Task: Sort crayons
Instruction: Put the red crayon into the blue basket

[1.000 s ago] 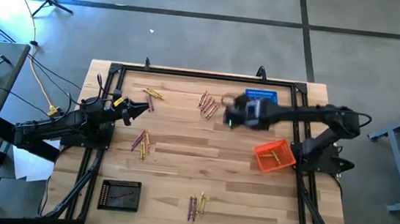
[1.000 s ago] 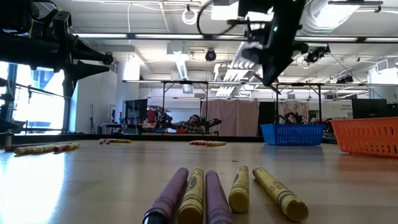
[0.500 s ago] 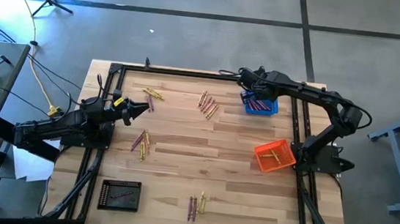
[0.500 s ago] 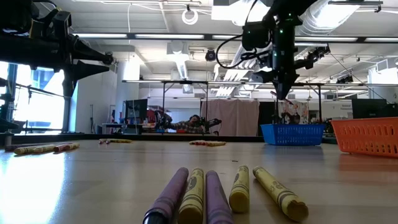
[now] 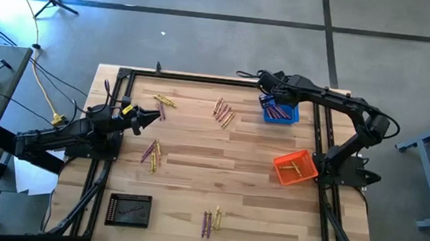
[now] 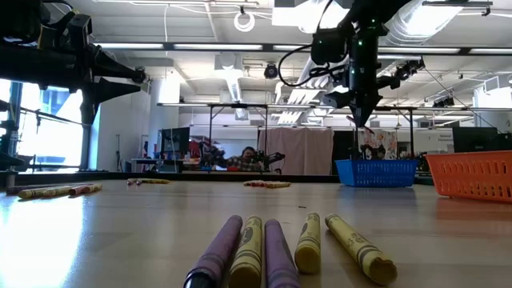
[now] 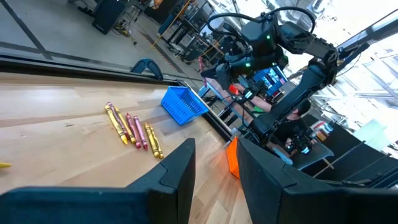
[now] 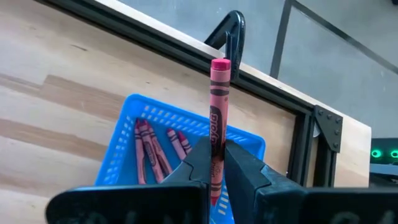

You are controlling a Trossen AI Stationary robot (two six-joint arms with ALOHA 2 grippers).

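Hovering above blue basket [image 8: 186,134], right hand [image 8: 214,165] pinching red crayon [image 8: 217,106], moved from nearby; left hand [image 7: 214,171] spread.

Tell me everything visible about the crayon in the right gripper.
The crayon is a red-maroon stick with a paper wrapper bearing dark print and a flat end showing. The right gripper is shut on its lower part, holding it across the fingers, over the blue basket at the table's far edge, where similar crayons already lie.

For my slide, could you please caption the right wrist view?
Right gripper holds a red crayon upright above the blue basket.
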